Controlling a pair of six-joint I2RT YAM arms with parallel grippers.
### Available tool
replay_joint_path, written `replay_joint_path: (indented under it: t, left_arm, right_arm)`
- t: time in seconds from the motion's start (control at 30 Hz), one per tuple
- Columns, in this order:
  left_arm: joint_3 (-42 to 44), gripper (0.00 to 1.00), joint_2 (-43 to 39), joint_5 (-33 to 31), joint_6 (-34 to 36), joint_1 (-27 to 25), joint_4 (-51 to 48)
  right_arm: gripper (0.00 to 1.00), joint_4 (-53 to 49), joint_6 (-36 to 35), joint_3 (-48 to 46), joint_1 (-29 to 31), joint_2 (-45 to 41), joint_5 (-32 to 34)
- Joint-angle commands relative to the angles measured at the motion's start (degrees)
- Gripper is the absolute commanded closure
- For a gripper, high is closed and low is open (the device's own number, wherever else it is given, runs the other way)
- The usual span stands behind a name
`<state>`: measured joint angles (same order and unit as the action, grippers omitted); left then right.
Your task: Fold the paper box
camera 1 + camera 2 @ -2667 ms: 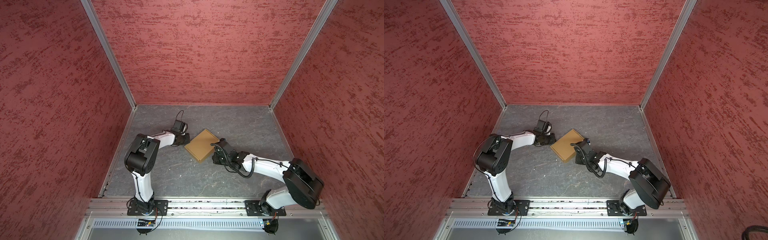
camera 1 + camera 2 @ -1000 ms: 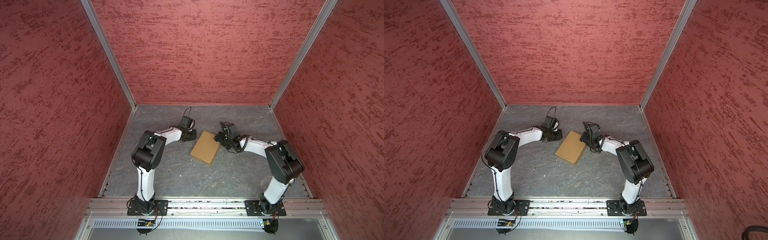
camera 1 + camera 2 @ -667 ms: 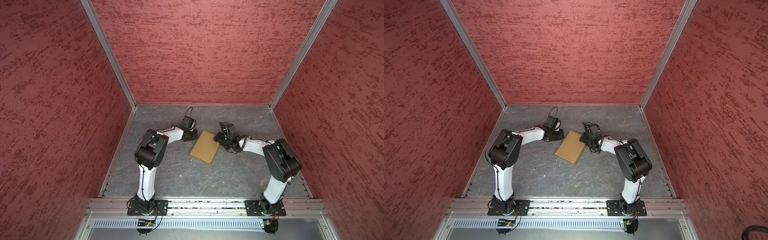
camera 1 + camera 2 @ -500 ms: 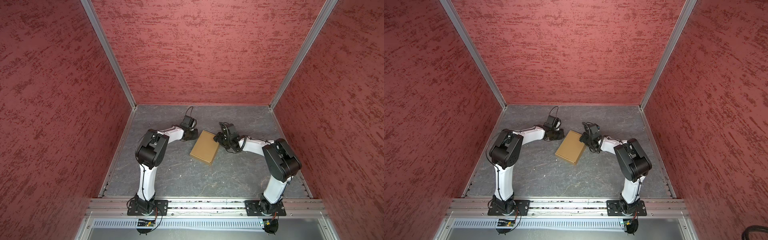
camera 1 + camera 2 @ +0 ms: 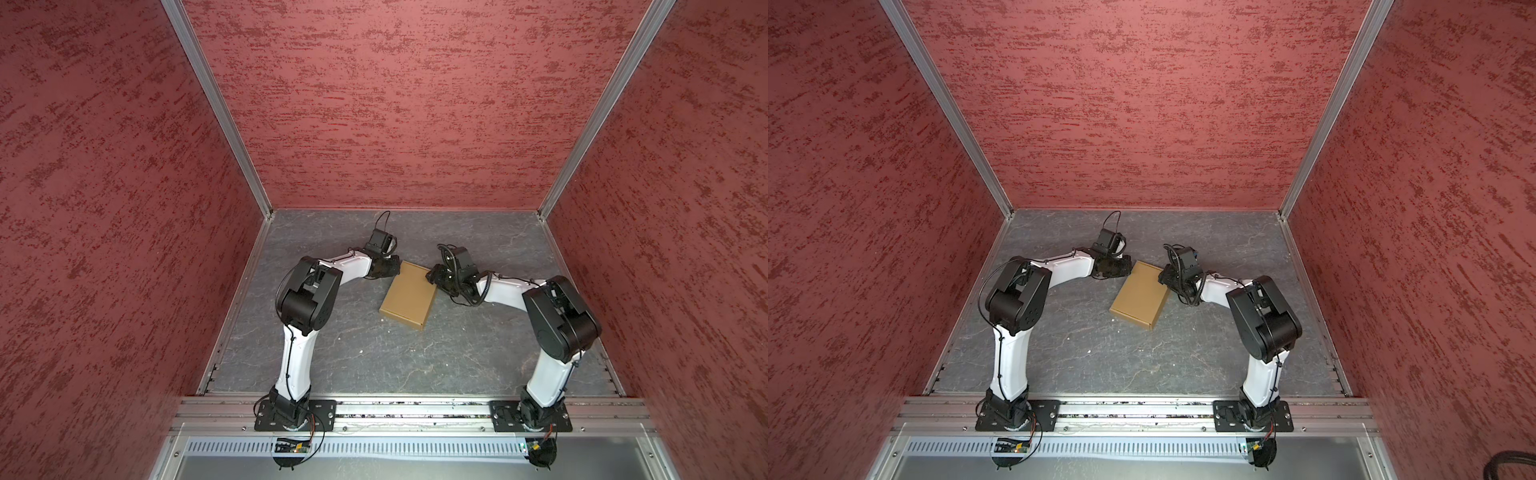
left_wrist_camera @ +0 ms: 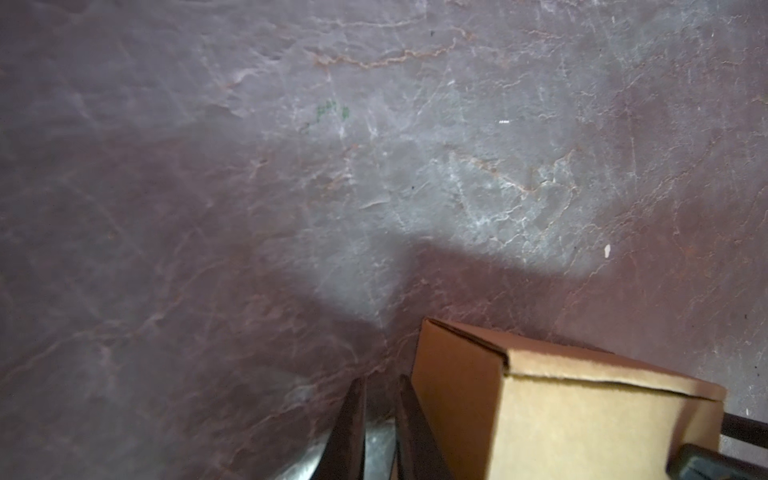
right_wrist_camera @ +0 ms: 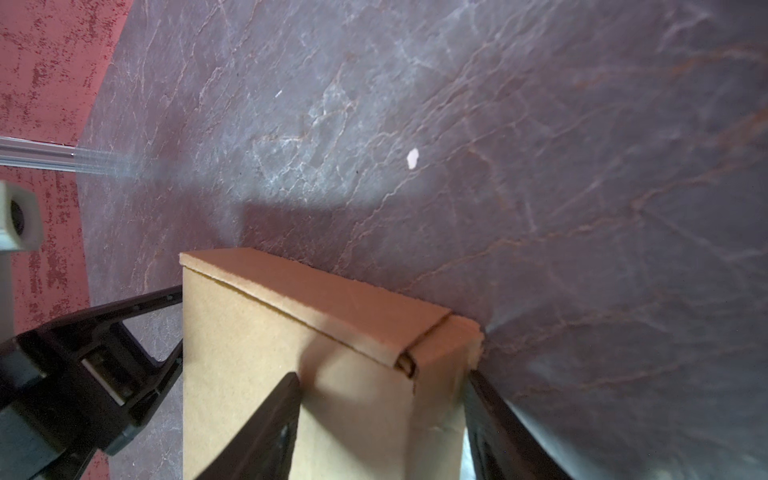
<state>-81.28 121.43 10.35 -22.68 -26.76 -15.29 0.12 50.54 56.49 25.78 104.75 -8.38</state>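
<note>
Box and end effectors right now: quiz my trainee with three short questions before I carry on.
1. Which one straddles a corner of the box? A: left end effector. B: right end effector. C: neither.
2. True or false: the box lies as an unfolded sheet.
3. What does the left end effector hold?

Key
1. B, with one finger over the top face and the other outside the corner.
2. False. It is folded shut.
3. Nothing. It sits shut beside the box.
</note>
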Motion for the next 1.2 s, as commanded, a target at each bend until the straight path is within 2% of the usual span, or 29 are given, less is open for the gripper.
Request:
replay_joint_path:
  t: [0.0,0.47,0.8,1.0,1.17]
  left_arm:
    - [-1.3,0.84,1.7,1.5,0.4,-2.1,-0.4]
    - [-5.0,0.85,4.0,2.3,1.8,-4.3,-2.2]
    - [-5.3,0.84,3.9,2.1,2.6,-4.7,-2.6]
    - [-3.4,0.84,1.4,0.2,2.7,-1.3,-3.8]
    - [-1.6,0.82,-3.6,-2.4,3.6,2.7,-5.6]
  right_arm:
    - [0.35,1.9,-0.1,0.6,1.5,1.5,-1.5]
    - [0.32,1.9,0.2,4.1,2.7,1.9,-2.5]
    - [0.32,4.9,5.7,2.7,3.8,1.2,-2.2]
    - [0.27,2.8,4.5,-1.5,3.6,-2.4,-0.7]
    - [0.23,-0.3,0.8,-4.5,2.8,-6.5,-1.0]
